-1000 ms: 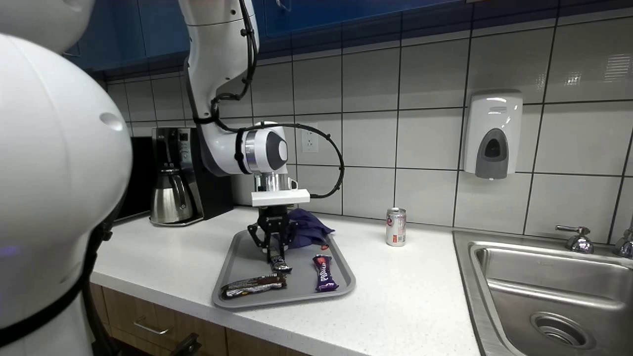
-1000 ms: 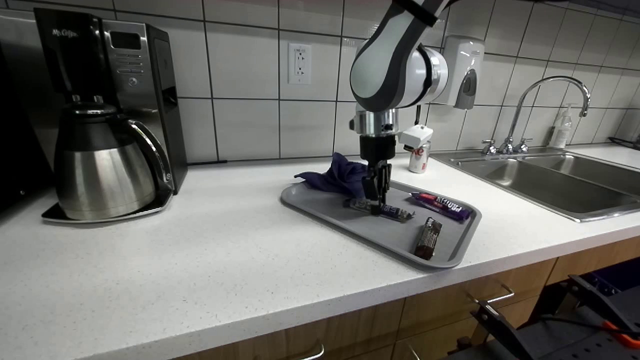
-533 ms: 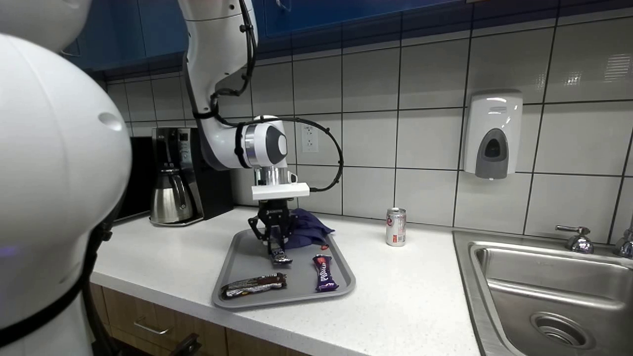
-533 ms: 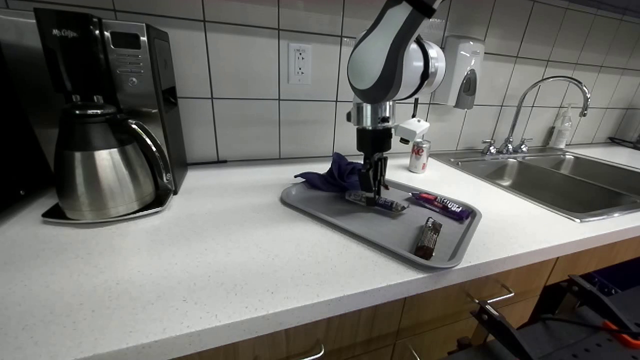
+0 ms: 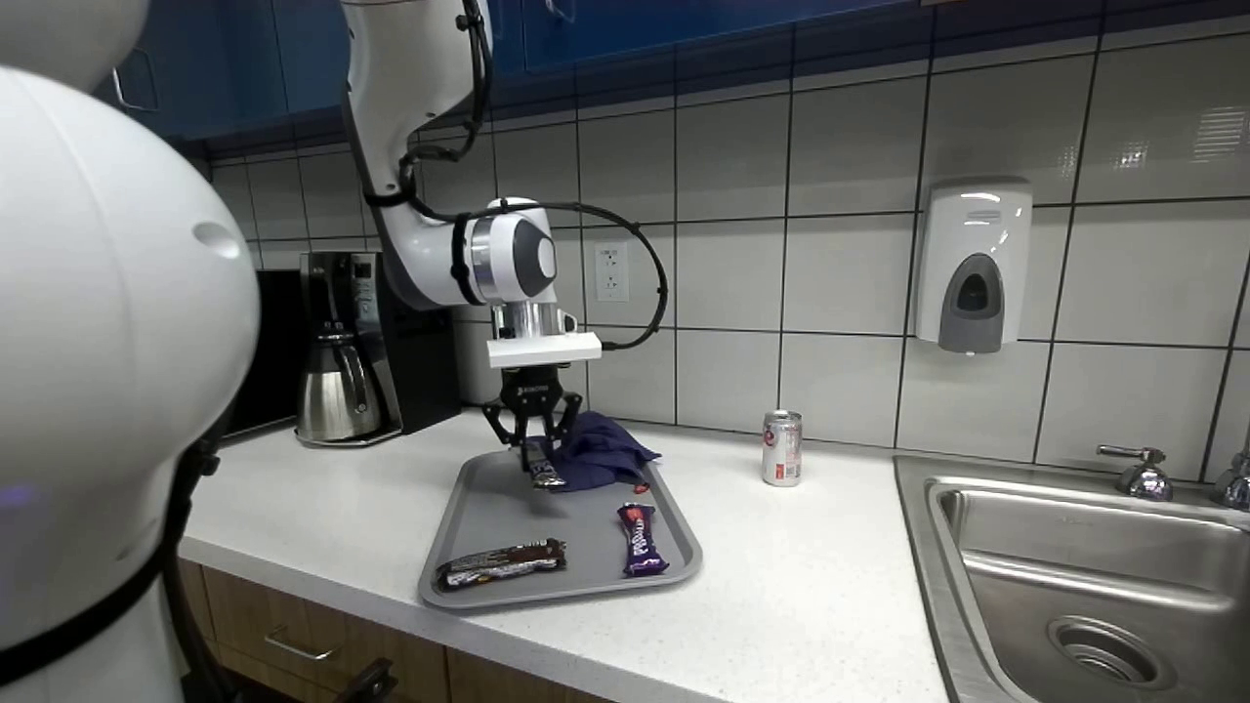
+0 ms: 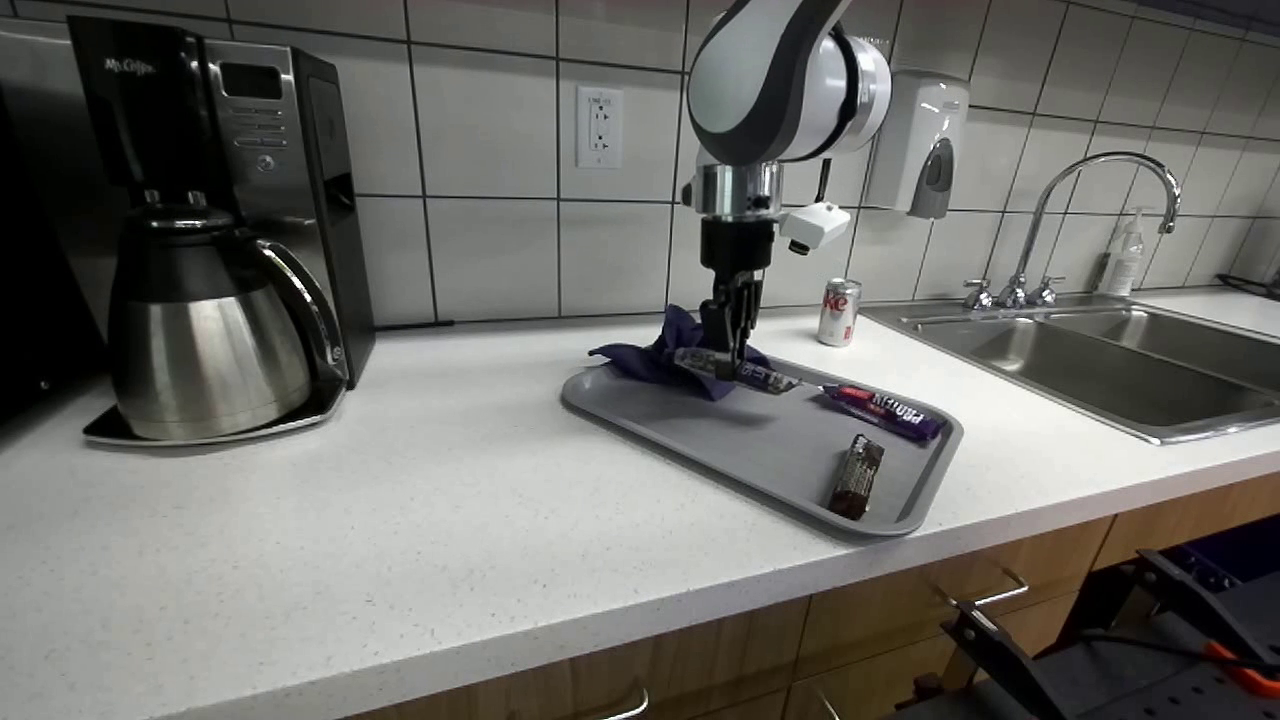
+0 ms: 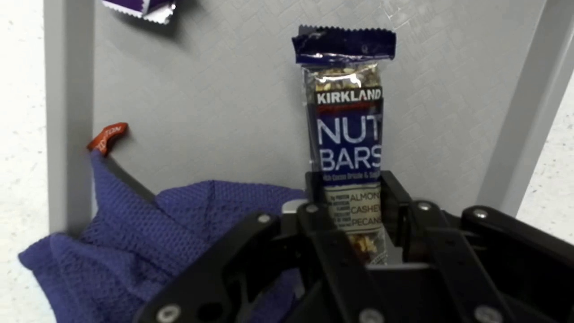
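1. Wall [image 5: 850, 273], tiled, is rising behind the counter [image 6: 400, 540].
2. Arm [image 5: 415, 117] is bending down over the counter in both exterior views.
3. Sink [image 5: 1104, 557] is sitting sunk into the counter.
4. Coffee maker [image 6: 265, 180] is standing close to the wall.
5. Tray [image 6: 770, 450], grey, is lying on the counter between coffee maker and sink.
6. Cloth [image 7: 134, 233] is lying bunched on the tray, spilling over its rim.
7. Gripper [image 7: 352, 186] is pointing down over the tray, its jaws standing only a little apart and pinching the nut bar [image 7: 347, 130] from both sides.
8. Can [image 5: 781, 449] is standing upright on the counter, apart from the tray.
9. Nut bar is hanging in that grip, raised off the tray, label facing the wrist camera, cloth showing beside it.
10. Purple bar [image 5: 641, 540] and brown bar [image 5: 501, 564] are lying apart on the tray.
11. Red scrap [image 7: 107, 137] is touching a corner of the cloth.
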